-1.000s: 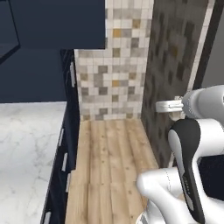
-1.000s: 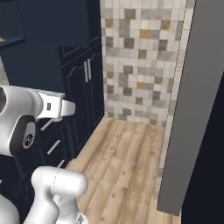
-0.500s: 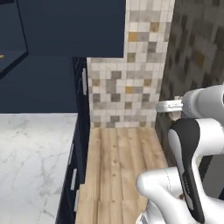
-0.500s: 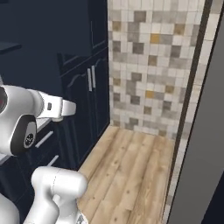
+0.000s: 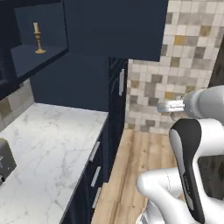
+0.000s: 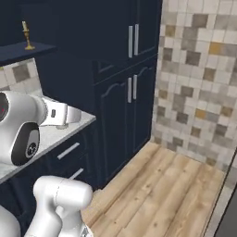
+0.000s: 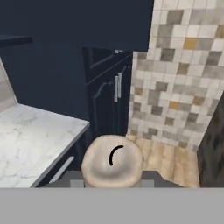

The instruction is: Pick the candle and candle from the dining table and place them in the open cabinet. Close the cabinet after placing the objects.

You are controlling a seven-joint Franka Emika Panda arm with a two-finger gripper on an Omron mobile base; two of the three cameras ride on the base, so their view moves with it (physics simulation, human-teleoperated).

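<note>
A grey-beige candle stub (image 7: 112, 162) with a curled black wick stands between the fingers of my gripper (image 7: 112, 180), which is shut on it. The hand (image 5: 168, 105) juts out level from the white arm, above the wooden floor and to the right of the counter. It appears too in the right base view as the hand (image 6: 62, 114). High on the left, the navy cabinet (image 5: 37, 59) stands open. The tan taper candle (image 5: 38, 38) on its brass holder stands on the shelf inside; from the other side the taper (image 6: 27, 35) shows at the upper left.
A white marble counter (image 5: 52, 144) over navy drawers with silver handles runs under the cabinet, a grey appliance (image 5: 4, 164) at its near left. Tall navy cupboards (image 6: 132, 92) meet a mosaic tile wall (image 5: 175, 65). Wooden floor (image 6: 171, 185) lies to the right.
The whole picture has swung as the base moved: the counter and the open cabinet with the taper have come into view at left. The grip on the stub is unchanged.
</note>
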